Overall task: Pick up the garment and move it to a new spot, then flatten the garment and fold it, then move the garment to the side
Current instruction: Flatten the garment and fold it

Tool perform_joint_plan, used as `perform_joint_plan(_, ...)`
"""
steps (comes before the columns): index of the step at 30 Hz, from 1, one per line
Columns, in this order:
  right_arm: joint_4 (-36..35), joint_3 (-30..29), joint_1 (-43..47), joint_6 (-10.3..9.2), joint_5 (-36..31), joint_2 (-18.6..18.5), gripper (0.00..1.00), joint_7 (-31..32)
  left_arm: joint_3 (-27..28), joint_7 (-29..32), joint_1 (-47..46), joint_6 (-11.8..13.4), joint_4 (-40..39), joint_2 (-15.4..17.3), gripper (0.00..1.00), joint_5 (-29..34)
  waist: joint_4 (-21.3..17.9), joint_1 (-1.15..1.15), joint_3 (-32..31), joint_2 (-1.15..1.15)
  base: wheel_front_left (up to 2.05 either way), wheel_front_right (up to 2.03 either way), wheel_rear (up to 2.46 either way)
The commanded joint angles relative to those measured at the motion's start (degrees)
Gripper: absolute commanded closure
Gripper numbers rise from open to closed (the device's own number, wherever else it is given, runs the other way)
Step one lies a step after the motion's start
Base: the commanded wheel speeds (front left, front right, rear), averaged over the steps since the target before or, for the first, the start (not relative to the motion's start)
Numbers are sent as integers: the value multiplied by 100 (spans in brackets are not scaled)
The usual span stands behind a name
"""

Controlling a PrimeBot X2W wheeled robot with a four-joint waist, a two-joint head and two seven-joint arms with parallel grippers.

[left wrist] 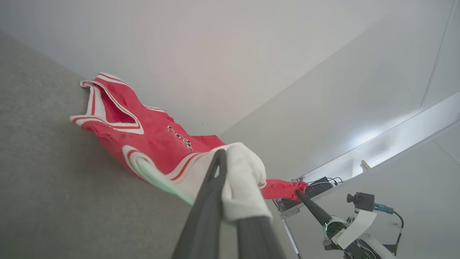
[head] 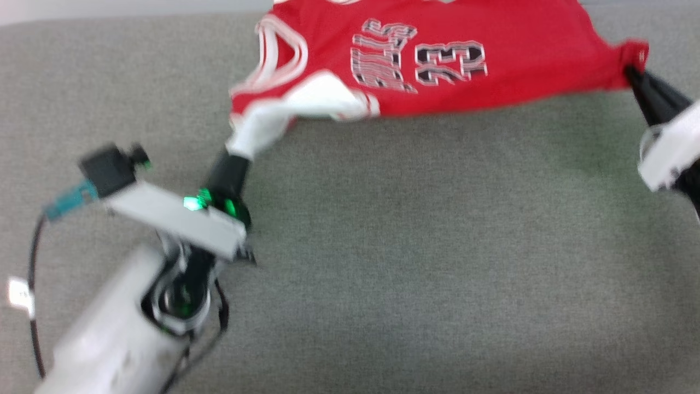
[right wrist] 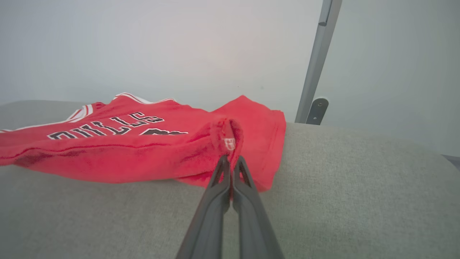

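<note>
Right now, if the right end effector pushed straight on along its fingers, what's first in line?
The garment: the right end effector is shut on its red corner, with probably more cloth right behind.

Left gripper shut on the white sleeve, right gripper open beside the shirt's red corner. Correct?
Not quite. The right gripper is not open: it is shut on the shirt's red corner, pinching it, as the right wrist view shows. The left gripper is shut on the white sleeve, as said.
</note>
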Motion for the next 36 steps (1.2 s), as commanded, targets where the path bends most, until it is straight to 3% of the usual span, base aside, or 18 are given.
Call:
perform_joint_plan(1,-269,-16,325,-8,89,-144,100,6,-45,-42,361,-15,-368,117,100,36,20,0,-186,0,0,0,0)
perform_joint_plan(7,-1283,-377,1612,-8,225,-649,100,62,-53,-129,1767,-8,-1583,616,100,282,-37,0,-436,0,0,0,0)
perform_joint_plan(11,-1882,-897,2488,-8,148,-834,100,206,132,-151,2656,203,-2276,830,100,466,-88,0,-537,0,0,0,0)
perform_joint_plan(19,-3021,-2247,4036,-9,-215,-600,100,723,591,-158,3939,702,-3533,934,100,884,-153,0,-518,0,0,0,0)
perform_joint_plan(28,-3739,-3028,4119,-8,-813,18,100,1605,396,297,3013,884,-3121,861,100,1297,-172,0,-215,0,0,0,0)
perform_joint_plan(36,-3241,-2919,3246,-8,-1156,331,100,1999,329,794,1372,803,-1861,567,100,1588,-215,0,209,0,0,0,0)
